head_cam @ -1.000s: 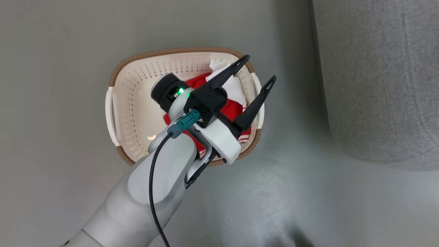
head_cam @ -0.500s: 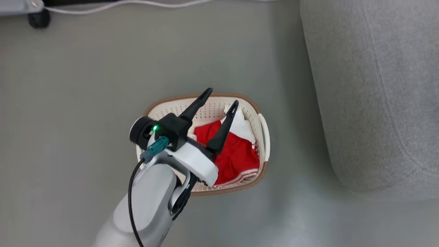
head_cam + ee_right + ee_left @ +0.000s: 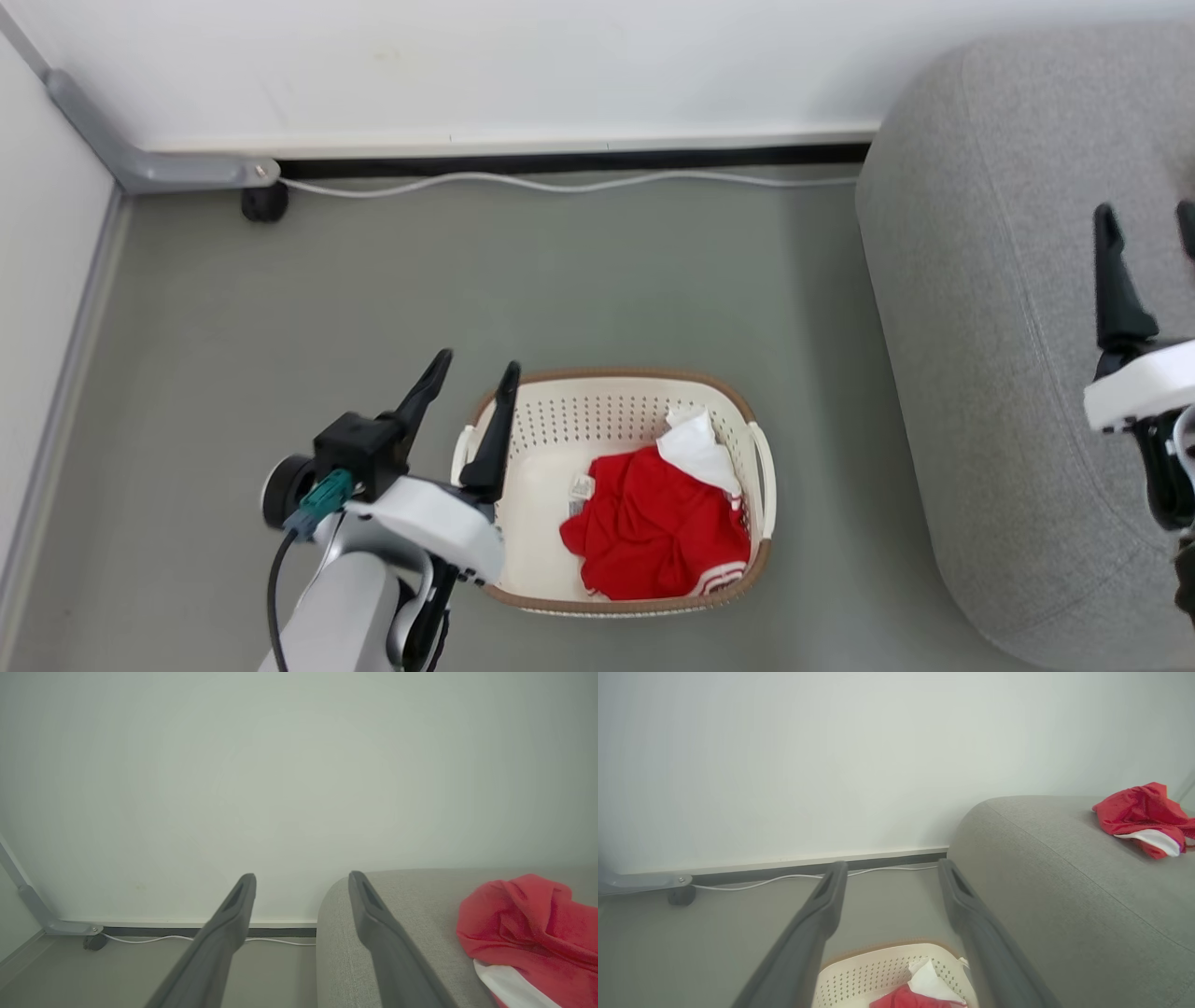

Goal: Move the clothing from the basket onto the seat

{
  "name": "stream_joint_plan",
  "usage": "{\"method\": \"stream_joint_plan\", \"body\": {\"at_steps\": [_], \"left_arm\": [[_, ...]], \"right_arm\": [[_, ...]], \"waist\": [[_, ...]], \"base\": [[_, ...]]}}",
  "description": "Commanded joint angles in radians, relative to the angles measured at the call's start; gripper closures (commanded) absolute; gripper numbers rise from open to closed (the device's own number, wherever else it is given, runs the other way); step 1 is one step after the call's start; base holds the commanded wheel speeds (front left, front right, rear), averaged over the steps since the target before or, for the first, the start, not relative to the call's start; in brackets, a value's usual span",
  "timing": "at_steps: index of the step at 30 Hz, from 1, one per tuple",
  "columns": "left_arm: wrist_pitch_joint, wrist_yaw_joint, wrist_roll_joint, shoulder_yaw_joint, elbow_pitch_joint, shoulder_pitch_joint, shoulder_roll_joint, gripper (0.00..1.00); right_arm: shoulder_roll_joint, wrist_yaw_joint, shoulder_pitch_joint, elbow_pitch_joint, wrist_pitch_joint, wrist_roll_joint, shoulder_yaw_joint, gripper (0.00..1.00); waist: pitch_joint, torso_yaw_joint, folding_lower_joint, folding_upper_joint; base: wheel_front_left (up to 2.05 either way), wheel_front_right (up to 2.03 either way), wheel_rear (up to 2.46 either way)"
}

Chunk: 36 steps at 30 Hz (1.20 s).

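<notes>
Quick status: the left claw is spread wide apart with nothing in it. It's hanging just beside the left end of the basket, fingers pointing off toward the wall. The red clothes are down in the basket, bunched into its right half, with a white bit poking out toward the far right corner.

So from the left claw the pile is off to the right, a little nearer the robot, and lower down, I'd guess. The heap is more a lump than a strip, so no real long axis to line up with. The basket itself runs left to right.

The right claw is also open and empty, but it's out over the sofa, well apart from the basket. So I reckon the left arm is clearly the closer one for the next grab. One red garment is already lying on top of the sofa.

Versus a second ago, the head camera has swung up, so the wall is in the picture now. That's the camera moving, not the stuff. What really changed is the left claw against the basket: back then its fingers lay across the red pile, now they're off by the left rim. It's open both times, and the pile looks about the same.
</notes>
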Motion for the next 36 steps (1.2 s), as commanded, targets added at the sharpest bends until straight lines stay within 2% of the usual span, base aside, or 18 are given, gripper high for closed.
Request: {"method": "stream_joint_plan", "body": {"at_steps": [1,12,20,28,36], "left_arm": [[-0.006,0.007,0.015,0.050,-0.018,0.007,0.009,0.00],[-0.006,0.021,0.079,0.230,-0.025,0.125,0.015,0.00],[-0.006,0.029,0.119,0.314,-0.068,0.188,0.014,0.00],[-0.006,0.030,0.131,0.352,-0.095,0.222,0.009,0.00],[-0.006,0.049,0.104,0.326,-0.112,0.230,0.009,0.00]], "right_arm": [[-0.011,0.004,0.029,-0.037,-0.006,-0.003,0.020,0.00],[0.040,0.004,0.190,-0.125,-0.006,-0.065,0.024,0.00],[0.086,0.004,0.274,-0.160,-0.006,-0.105,0.020,0.00],[0.114,0.004,0.317,-0.180,-0.006,-0.143,0.034,0.00],[0.117,0.004,0.318,-0.184,-0.006,-0.147,0.042,0.00]], "waist": [[-0.042,0.022,0.0000,0.0000],[-0.107,0.038,0.0000,0.0000],[-0.124,0.034,0.0000,0.0000],[-0.124,0.032,0.0000,0.0000],[-0.118,0.026,0.0000,0.0000]], "base": [[0.00,0.00,0.00],[0.00,0.00,0.00],[0.00,0.00,0.00],[0.00,0.00,0.00],[0.00,0.00,0.00]]}}
